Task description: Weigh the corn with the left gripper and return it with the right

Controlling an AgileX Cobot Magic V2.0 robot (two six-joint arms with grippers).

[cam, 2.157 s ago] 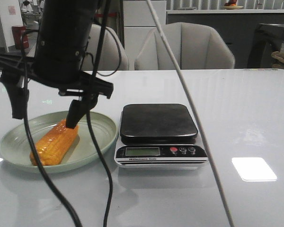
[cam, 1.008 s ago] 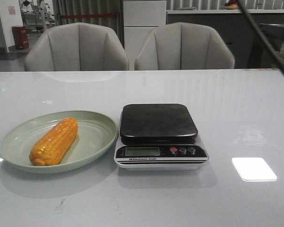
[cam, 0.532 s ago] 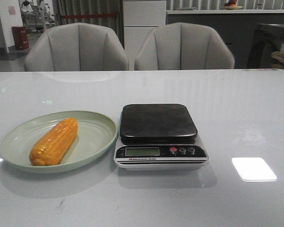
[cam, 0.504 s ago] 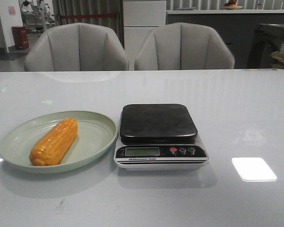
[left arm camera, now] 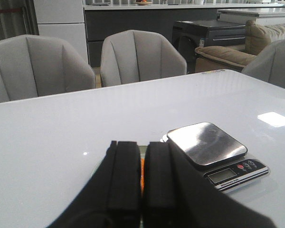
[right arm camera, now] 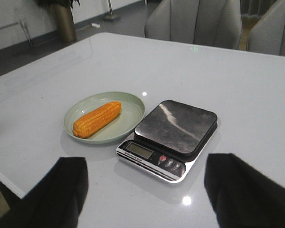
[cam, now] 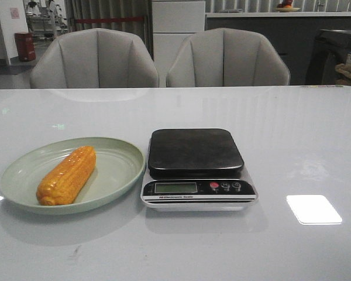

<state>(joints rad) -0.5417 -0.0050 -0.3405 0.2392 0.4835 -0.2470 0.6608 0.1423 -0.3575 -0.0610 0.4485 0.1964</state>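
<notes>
The orange-yellow corn lies on a pale green plate at the table's left, next to the scale, whose black platform is bare. Neither gripper shows in the front view. In the left wrist view my left gripper is shut and empty, held above the table; a thin orange strip of the corn shows through the slit between its fingers, with the scale beside it. In the right wrist view my right gripper is wide open and empty, high above the table, back from the corn, plate and scale.
Two grey chairs stand behind the table's far edge. A bright light reflection lies on the glossy white tabletop to the right of the scale.
About two seconds ago a black arm hung over the plate with its fingertip at the corn; it has pulled out of the front view. The corn lies unmoved on the plate.
</notes>
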